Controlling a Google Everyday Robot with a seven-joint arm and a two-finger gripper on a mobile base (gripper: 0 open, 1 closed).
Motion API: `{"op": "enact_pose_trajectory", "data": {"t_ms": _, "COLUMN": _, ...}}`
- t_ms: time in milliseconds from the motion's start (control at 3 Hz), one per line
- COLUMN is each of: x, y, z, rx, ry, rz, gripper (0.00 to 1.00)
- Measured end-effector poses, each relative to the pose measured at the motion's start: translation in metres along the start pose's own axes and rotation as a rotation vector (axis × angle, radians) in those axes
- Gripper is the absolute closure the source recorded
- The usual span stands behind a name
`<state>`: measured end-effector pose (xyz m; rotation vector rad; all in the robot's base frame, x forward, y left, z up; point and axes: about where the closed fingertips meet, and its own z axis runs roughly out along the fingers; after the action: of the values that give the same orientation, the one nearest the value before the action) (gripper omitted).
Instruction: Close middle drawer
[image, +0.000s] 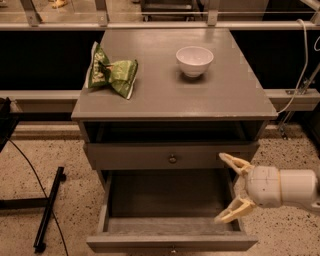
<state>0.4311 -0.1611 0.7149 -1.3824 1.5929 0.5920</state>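
Where gripper (220, 188) gapes, middle drawer (150, 243) hides.

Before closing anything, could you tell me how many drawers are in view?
2: the upper drawer, shut, and the middle drawer pulled open below it, with the hand at its right side. Others may be hidden below.

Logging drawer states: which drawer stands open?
The middle drawer, the lower one, pulled far out; the knobbed drawer above is pushed in. The gripper, jaws open, hangs by the open one's right wall.
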Motion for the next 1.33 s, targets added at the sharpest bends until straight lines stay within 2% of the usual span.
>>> {"op": "enact_pose_trajectory", "data": {"t_ms": 333, "x": 0.020, "y": 0.006, "z": 0.014, "rx": -0.021, "ry": -0.040, "rz": -0.011, "gripper": 0.00}}
{"op": "enact_pose_trajectory", "data": {"t_ms": 667, "x": 0.025, "y": 0.007, "z": 0.017, "rx": -0.029, "ry": -0.036, "rz": -0.017, "gripper": 0.00}}
{"op": "enact_pose_trajectory", "data": {"t_ms": 1000, "x": 0.051, "y": 0.012, "z": 0.029, "rx": -0.069, "ry": -0.015, "rz": -0.044, "gripper": 0.00}}
{"op": "enact_pose_trajectory", "data": {"t_ms": 1333, "x": 0.094, "y": 0.021, "z": 0.044, "rx": -0.120, "ry": 0.024, "rz": -0.057, "gripper": 0.18}}
